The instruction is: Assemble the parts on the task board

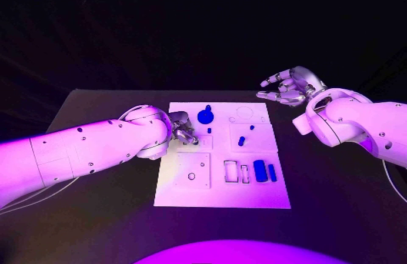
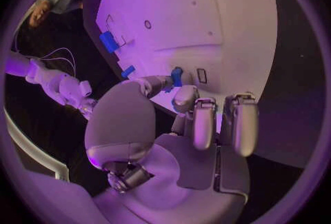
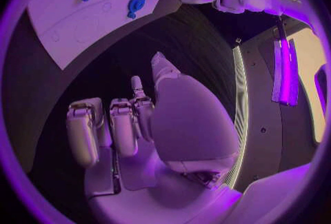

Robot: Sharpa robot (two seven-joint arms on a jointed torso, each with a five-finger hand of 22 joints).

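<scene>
The white task board [image 1: 222, 193] lies in the middle of the black table. My left hand [image 1: 183, 129] is over its left part, and thumb and a fingertip pinch a small blue part [image 2: 177, 76] just above the board [image 2: 228, 14], beside a small rectangular slot [image 2: 201, 75]. A large blue part [image 1: 205, 116] stands near the far edge, two small blue pegs [image 1: 242, 140] sit right of centre, and two blue bars [image 1: 265, 171] lie at the near right. My right hand [image 1: 288, 87] hovers off the board's far right corner, fingers loosely apart, holding nothing [image 3: 138, 124].
Empty slots [image 1: 236, 171] lie next to the blue bars, and a square plate with an oval hole [image 1: 192, 171] sits at the near left. Dark table [image 1: 339, 181] surrounds the board on all sides. My left arm [image 1: 76, 152] crosses the table's left side.
</scene>
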